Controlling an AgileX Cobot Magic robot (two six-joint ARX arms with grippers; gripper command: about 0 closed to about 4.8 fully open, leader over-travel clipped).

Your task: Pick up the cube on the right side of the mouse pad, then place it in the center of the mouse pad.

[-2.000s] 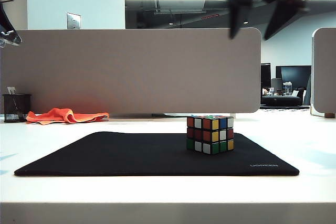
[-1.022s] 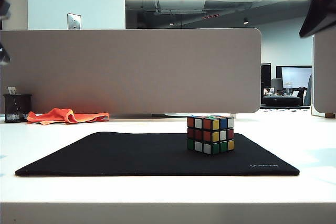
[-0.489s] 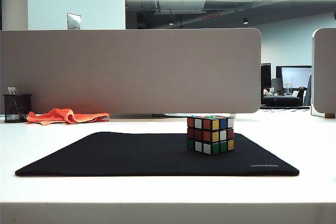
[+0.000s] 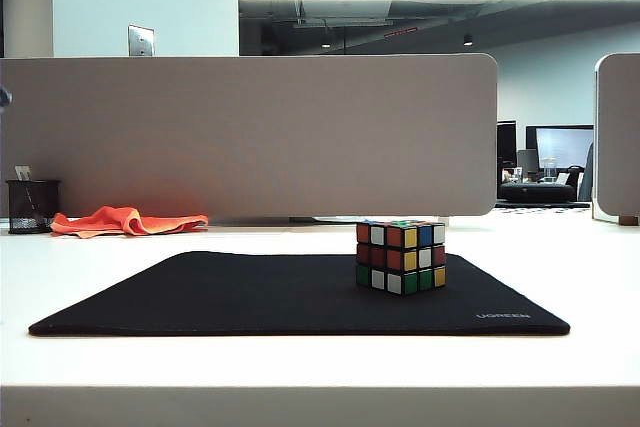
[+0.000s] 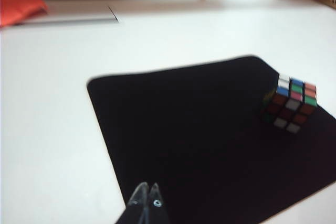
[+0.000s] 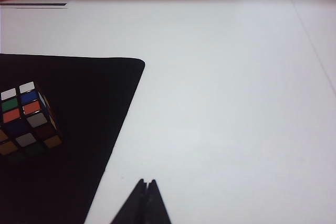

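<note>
Cube (image 4: 400,256) sits right on mouse pad (image 4: 250,297). Left claw (image 5: 147,193) and right claw (image 6: 147,184) clenched, empty; we'd open right, straddle squarely.

Left hand (image 5: 146,190) and right hand (image 6: 146,183), fingertips pressed together.

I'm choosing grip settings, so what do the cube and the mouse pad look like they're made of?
The cube: probably hard plastic, a black frame with slightly shiny coloured stickers. The mouse pad: apparently cloth-topped, perhaps over rubber; matte black, thin, lying flat without glare. Left gripper and right gripper are shut, away from both.
</note>
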